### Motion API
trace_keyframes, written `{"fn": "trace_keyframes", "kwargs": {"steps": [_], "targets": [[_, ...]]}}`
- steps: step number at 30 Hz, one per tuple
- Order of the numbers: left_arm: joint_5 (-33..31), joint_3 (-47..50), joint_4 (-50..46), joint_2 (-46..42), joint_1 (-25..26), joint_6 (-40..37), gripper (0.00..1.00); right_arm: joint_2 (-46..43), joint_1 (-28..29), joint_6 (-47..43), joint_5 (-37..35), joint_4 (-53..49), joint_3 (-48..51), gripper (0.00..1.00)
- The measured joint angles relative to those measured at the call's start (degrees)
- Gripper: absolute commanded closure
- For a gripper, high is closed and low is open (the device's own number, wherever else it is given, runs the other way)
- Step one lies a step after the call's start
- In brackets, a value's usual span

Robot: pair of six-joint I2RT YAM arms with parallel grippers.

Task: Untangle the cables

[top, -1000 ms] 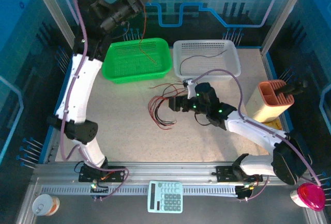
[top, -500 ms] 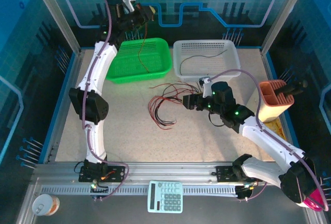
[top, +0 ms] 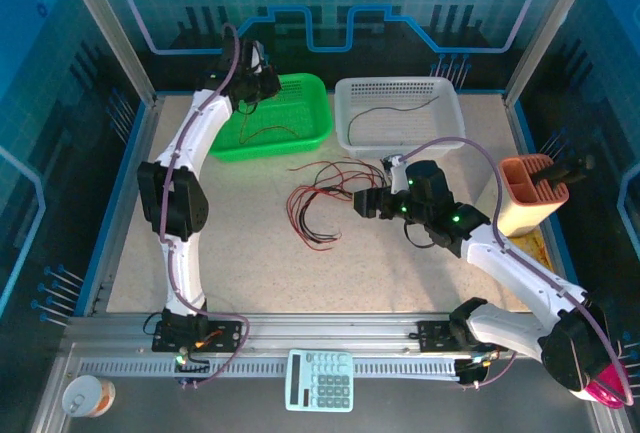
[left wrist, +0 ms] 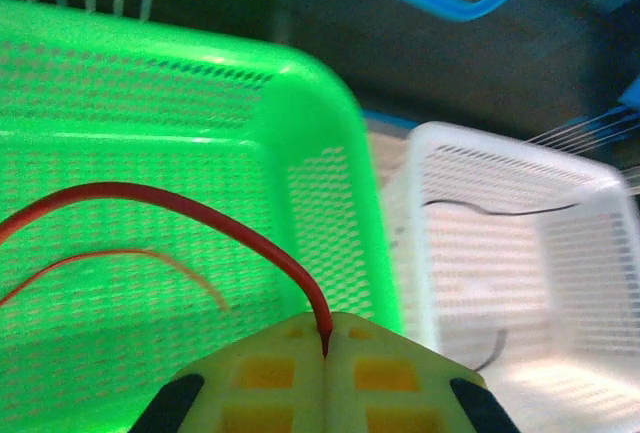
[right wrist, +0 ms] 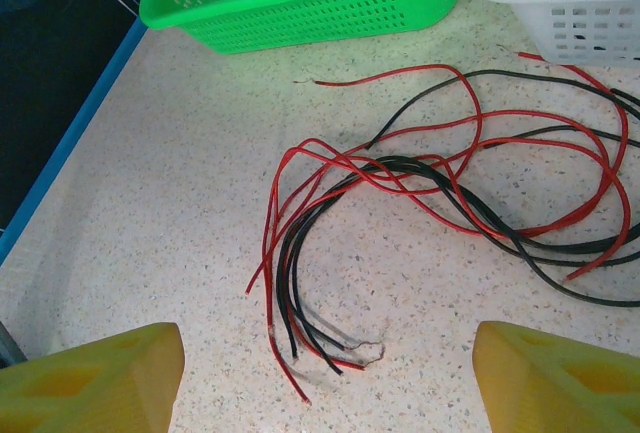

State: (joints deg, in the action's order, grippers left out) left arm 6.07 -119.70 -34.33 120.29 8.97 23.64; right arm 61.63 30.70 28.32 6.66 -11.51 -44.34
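Lowered over the green basket [left wrist: 300, 103], the left gripper [left wrist: 325, 338] is kept clamped on 1 red wire [left wrist: 200, 208]; the right gripper [top: 365, 203] is wide open, with the cables [right wrist: 395, 165] outside it.

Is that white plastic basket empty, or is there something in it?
Not empty: a thin black wire lies inside the white plastic basket.

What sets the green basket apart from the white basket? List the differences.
Colour: the green basket is bright green, the white basket is plain white.
Contents: the green basket holds red wire, the white basket a black wire.
Position: the green basket sits left of the white basket.
The left tool, shut on the red wire, hangs over the green basket, not the white basket.
Both are perforated plastic baskets, set side by side.
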Motion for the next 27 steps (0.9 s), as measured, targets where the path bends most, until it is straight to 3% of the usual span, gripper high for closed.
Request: {"fn": "trace_keyframes", "kwargs": {"steps": [6, 11, 20, 22, 27], "targets": [[-4.74, -1.79, -4.28, 2.67, -0.09, -6.54, 0.86, 0.0, 0.0, 0.96, -0.07, -1.07, 0.0, 0.23], [-6.6, -9.81, -8.92, 10.23, -0.13, -11.13, 0.64, -0.22, 0.07, 1.88, -0.74, -1.6, 0.48, 0.23], [-6.21, -12.66, -16.06, 15.76, -0.11, -13.88, 0.16, -0.55, 1.7, 2.75, -2.6, -2.21, 0.87, 0.23], [-5.57, -13.03, -16.48, 15.76, 0.04, -13.62, 0.01, -0.66, 2.03, 2.75, -2.84, -2.23, 0.87, 0.23], [-2.43, -13.18, -16.92, 15.58, 0.63, -12.07, 0.01, -1.07, 2.43, 2.75, -3.08, -2.19, 0.9, 0.22]]}}
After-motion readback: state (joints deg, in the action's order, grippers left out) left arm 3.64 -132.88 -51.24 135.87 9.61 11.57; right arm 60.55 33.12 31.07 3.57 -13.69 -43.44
